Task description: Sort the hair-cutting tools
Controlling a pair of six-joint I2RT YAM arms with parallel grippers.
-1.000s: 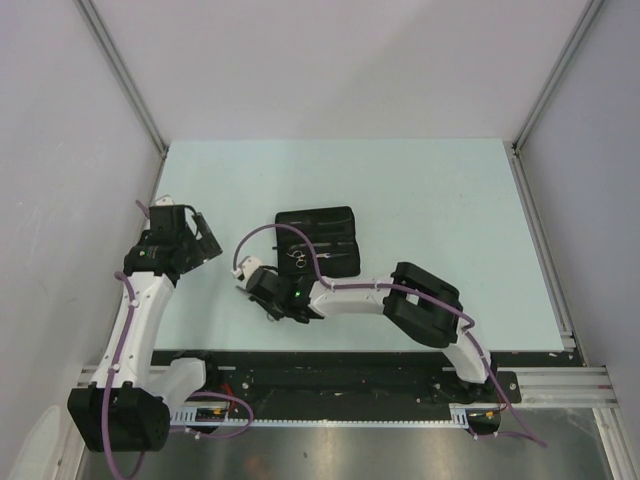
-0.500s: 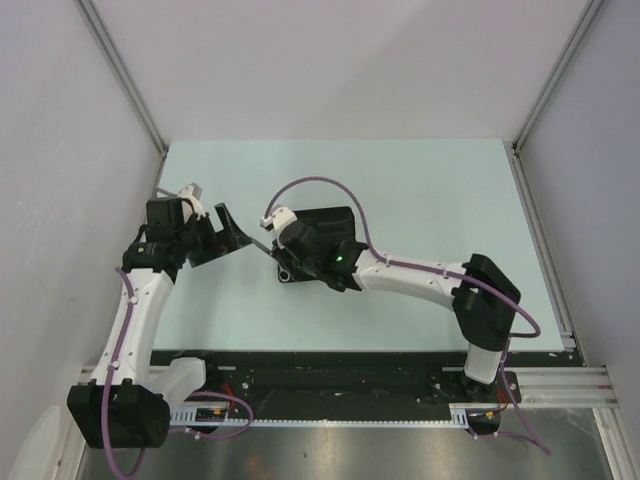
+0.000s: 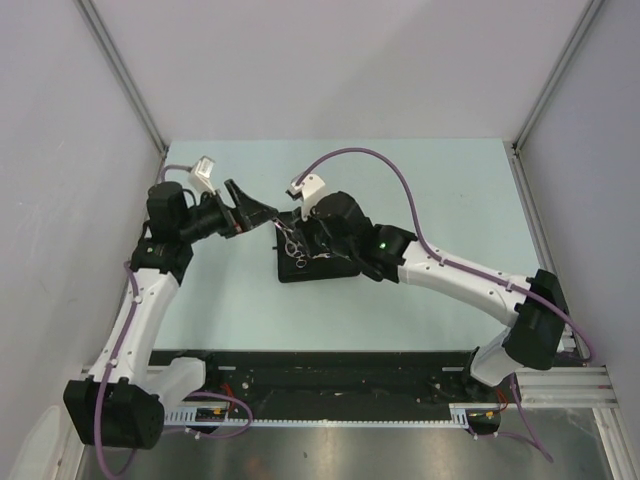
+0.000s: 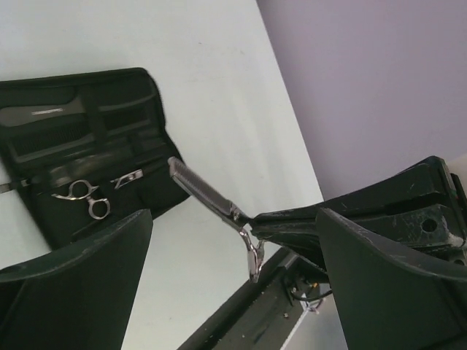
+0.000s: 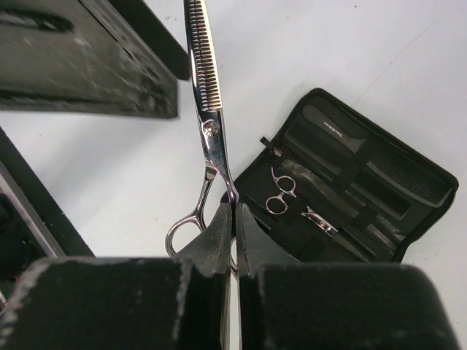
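My right gripper is shut on a pair of silver scissors with a toothed blade, pinching them just past the pivot, above the ring handles. It holds them in the air, blade pointing at my left gripper. That gripper is open, and the scissors reach in between its spread fingers without touching them. A second pair of silver scissors lies tucked in the open black case, with a black comb in a pocket along its far edge. From above, the two grippers meet over the left end of the case.
The pale green table is walled by grey panels on the left, back and right. The black base rail runs along the near edge. A purple cable arches over the right arm.
My right arm has swung from the near edge up over the case to its left end. My left gripper has turned and reached right to meet it, staying open.
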